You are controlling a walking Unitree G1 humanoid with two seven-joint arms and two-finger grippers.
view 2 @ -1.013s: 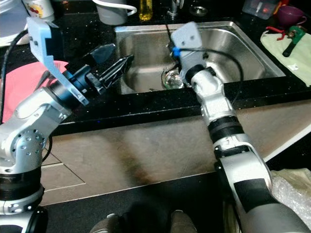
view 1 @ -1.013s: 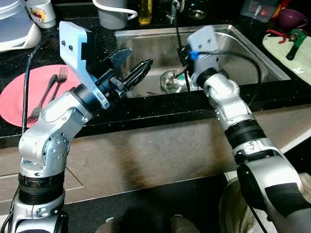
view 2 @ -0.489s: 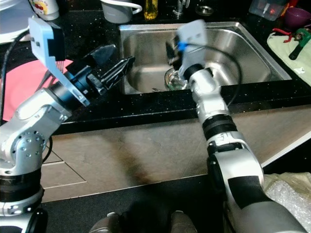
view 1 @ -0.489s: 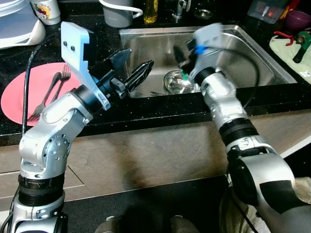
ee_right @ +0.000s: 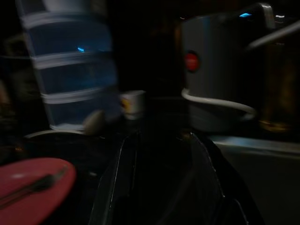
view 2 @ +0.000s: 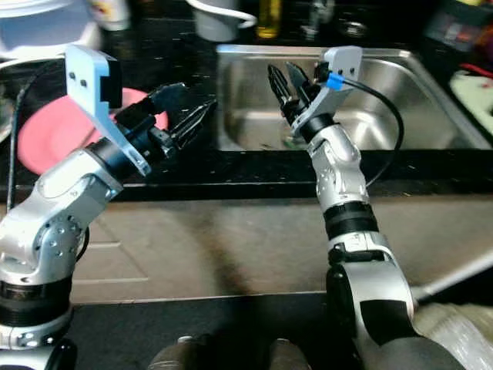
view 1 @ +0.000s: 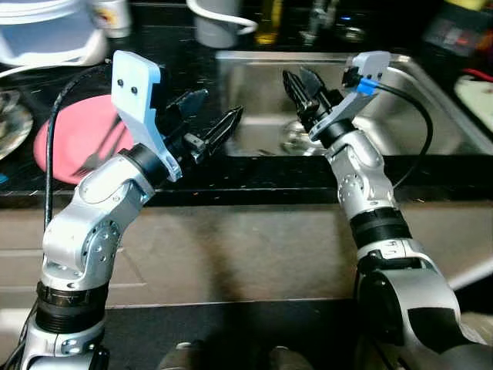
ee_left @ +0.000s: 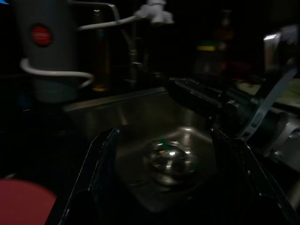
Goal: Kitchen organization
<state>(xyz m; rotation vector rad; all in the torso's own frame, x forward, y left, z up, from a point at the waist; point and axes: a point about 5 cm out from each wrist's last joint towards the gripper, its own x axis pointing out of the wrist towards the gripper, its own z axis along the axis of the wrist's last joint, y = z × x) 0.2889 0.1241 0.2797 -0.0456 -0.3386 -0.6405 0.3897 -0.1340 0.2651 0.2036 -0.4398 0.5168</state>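
black stone counter (view 1: 254, 171) runs across in front of me, with a steel sink (view 1: 431, 116) set into it at the middle and right. at my far left a pink plate (view 1: 65, 146) lies on the counter with a fork (view 1: 96, 158) resting on it, near a white container (view 1: 46, 35) at the back. my left gripper (view 1: 209, 123) hovers over the counter edge just beside the sink's left wall, its fingers spread and holding nothing. further right my right gripper (view 1: 302, 86) is raised above the sink, fingers parted a little and empty as far as i can tell. below it, on the sink floor near the drain, sits a shiny glass bowl (ee_left: 169, 161) with something green inside, apart from both grippers

i judge the step in hand is leaving that bowl in the sink and turning left toward the dishes on the counter. to do it well i should keep my right gripper clear of the sink's front wall while swinging toward the counter
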